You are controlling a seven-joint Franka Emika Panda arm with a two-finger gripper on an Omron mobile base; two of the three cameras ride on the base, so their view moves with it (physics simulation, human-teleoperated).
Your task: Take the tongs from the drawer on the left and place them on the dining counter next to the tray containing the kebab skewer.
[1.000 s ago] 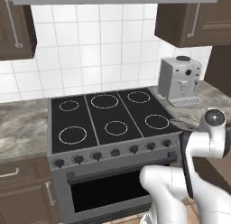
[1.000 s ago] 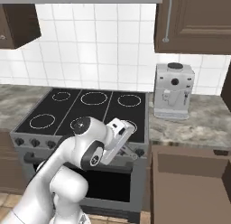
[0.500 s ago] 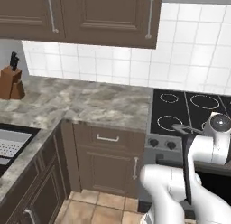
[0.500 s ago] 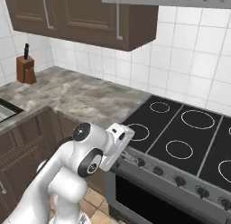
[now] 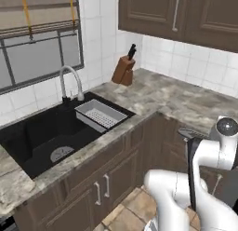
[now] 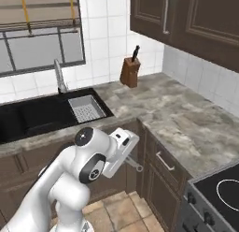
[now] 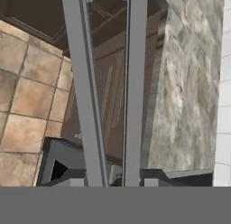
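Observation:
The tongs point(image 7: 134, 83) stand as two long grey metal arms rising from between my fingertips point(image 7: 67, 175) in the hand view. My gripper point(image 7: 110, 177) is shut on the tongs. In the right base view the gripper point(image 6: 127, 157) hangs in front of the dark cabinets, with the tongs point(image 6: 136, 165) sticking out to the right and downward. The left base view has the tongs point(image 5: 189, 132) as a thin grey piece at the arm's end on the right. The drawer and the dining counter are out of view.
A marbled L-shaped kitchen counter point(image 6: 177, 114) carries a black sink point(image 5: 46, 137) with a grey dish rack point(image 5: 100, 114), a tap point(image 5: 69, 81) and a knife block point(image 6: 130, 70). Dark cabinets point(image 5: 93, 179) stand below. A stove corner point(image 6: 219, 189) is at the lower right. Beige tiled floor point(image 7: 27, 105).
The whole picture has swung from the stove, past the counter, to the sink corner, so the camera has moved. The tongs stay held in the gripper in the same pose.

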